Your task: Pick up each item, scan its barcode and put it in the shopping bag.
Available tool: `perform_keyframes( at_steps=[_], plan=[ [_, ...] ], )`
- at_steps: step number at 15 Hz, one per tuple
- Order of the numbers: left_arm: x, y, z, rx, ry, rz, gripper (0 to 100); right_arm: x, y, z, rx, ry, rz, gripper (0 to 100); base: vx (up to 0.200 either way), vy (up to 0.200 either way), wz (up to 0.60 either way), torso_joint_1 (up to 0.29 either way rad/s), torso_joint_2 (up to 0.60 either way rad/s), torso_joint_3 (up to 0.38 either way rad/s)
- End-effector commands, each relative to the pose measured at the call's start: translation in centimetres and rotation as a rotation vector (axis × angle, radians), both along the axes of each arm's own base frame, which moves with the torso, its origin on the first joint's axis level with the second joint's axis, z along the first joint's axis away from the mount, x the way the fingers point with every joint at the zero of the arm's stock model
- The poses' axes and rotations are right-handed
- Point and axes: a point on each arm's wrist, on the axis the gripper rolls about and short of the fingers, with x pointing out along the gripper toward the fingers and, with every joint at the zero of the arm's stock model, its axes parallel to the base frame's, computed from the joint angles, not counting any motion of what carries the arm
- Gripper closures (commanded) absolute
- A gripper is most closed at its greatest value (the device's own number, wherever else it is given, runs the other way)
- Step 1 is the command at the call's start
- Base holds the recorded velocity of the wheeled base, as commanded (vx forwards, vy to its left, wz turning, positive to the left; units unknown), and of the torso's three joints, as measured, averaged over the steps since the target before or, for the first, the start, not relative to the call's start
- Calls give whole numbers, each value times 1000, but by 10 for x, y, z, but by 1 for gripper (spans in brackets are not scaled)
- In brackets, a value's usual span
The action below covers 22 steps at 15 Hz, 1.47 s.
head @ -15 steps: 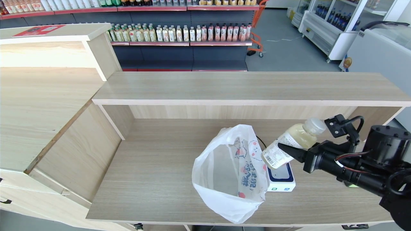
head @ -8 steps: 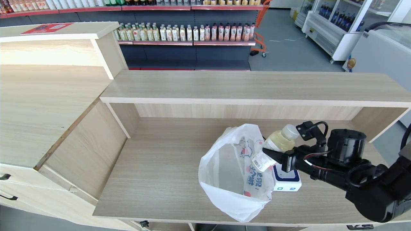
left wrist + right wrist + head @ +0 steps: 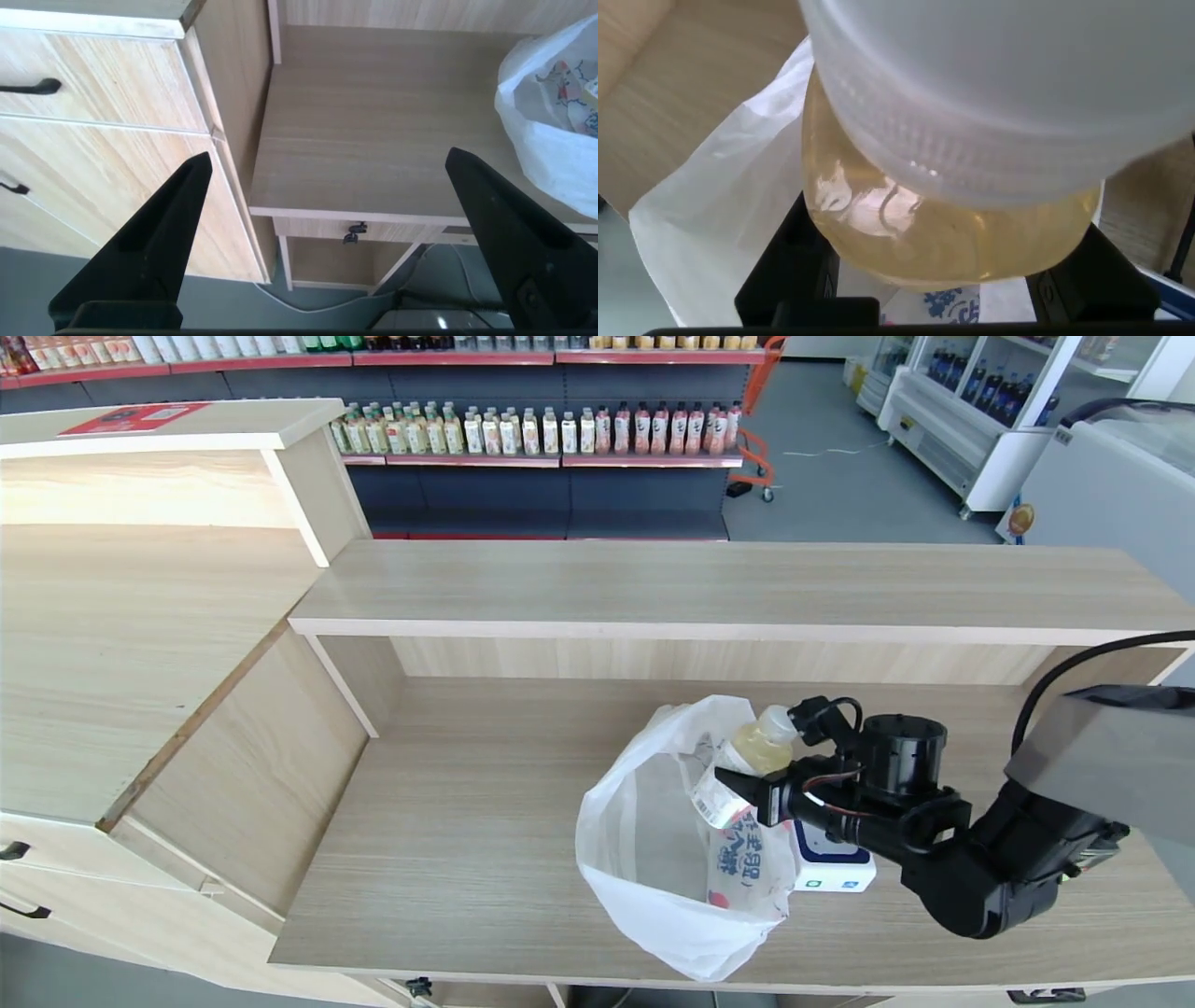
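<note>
Leaning bottle (image 3: 752, 752) now over bag (image 3: 653, 907) rim

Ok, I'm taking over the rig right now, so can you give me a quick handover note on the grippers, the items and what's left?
Left gripper: open, holding nothing, low by the front edge of the counter.
Right gripper: shut on the bottle, which is tilted with its base over the mouth of the shopping bag.
Scanner: on the counter, beside the bag.
Done: bottle picked up; scan cannot be confirmed.
Left: lower it and release it into the bag.
</note>
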Motion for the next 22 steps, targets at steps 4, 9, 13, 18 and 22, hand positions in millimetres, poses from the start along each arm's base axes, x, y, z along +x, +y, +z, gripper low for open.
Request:
perform_keyframes(
  at_steps=[4,9,13,18,22],
  plan=[
    [0,0,0,0,0,1,0,30,22,-41,-120,-40,-27,100,0,0,0,0,0,0],
    [0,0,0,0,0,1,0,37,40,-58,-175,-96,22,100,0,0,0,0,0,0],
    [0,0,0,0,0,1,0,34,39,-47,-154,-111,20,0,0,0,0,0,0,0],
    [0,0,0,0,0,1,0,-21,13,51,132,38,-59,0,0,0,0,0,0,0],
    [0,0,0,0,0,1,0,-94,-37,102,172,33,-137,0,0,0,0,0,0,0]
  ],
)
